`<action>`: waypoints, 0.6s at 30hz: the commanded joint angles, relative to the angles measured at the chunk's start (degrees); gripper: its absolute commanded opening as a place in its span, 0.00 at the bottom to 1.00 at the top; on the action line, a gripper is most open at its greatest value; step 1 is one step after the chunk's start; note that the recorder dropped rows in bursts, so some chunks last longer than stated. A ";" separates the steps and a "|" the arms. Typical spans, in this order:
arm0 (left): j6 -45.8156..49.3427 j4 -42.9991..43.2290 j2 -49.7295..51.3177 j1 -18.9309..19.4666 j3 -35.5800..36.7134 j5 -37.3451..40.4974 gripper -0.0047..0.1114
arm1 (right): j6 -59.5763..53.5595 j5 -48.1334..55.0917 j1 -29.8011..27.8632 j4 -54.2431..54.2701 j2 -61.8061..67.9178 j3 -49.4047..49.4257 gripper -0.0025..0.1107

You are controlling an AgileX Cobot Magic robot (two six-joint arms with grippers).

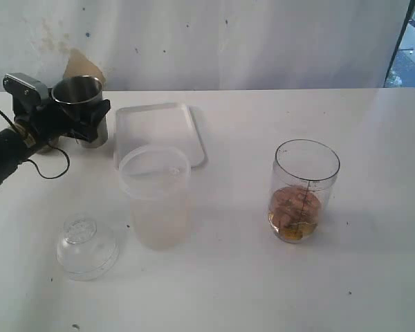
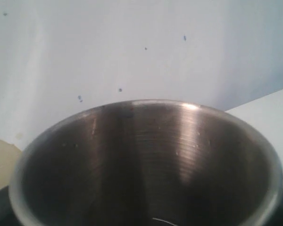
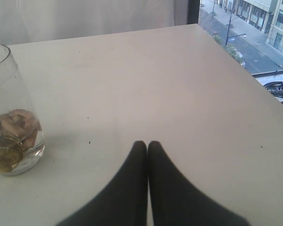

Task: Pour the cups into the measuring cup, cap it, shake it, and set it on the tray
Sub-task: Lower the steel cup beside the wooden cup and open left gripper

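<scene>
Steel tumbler within left tool

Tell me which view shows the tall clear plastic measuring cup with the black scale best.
The exterior view: the tall clear plastic measuring cup stands whole there, with open rim, scale and brownish contents visible. The right wrist view crops it at the frame edge, scale unseen. The left wrist view misses it.

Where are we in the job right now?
Pouring looks at least partly done: the measuring cup holds brownish pieces and the steel tumbler looks empty. In hand: the left gripper grips that tumbler; the right gripper is shut on nothing. Left: capping with the clear lid lying on the table, shaking, moving to the tray.
</scene>
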 commanded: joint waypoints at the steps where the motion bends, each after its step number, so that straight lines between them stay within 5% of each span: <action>1: -1.93 -0.53 0.71 -0.16 -2.35 3.91 0.04 | 0.25 -0.31 0.19 -0.20 -0.27 0.08 0.02; 15: -4.72 0.87 2.02 -0.16 -2.35 1.57 0.04 | 0.25 -0.31 0.19 -0.20 -0.27 0.08 0.02; 17: -4.72 0.87 2.02 -0.16 -2.35 2.24 0.10 | 0.25 -0.31 0.19 -0.20 -0.27 0.08 0.02; 18: -4.72 0.87 2.02 -0.16 -2.35 2.77 0.22 | 0.25 -0.31 0.19 -0.20 -0.27 0.08 0.02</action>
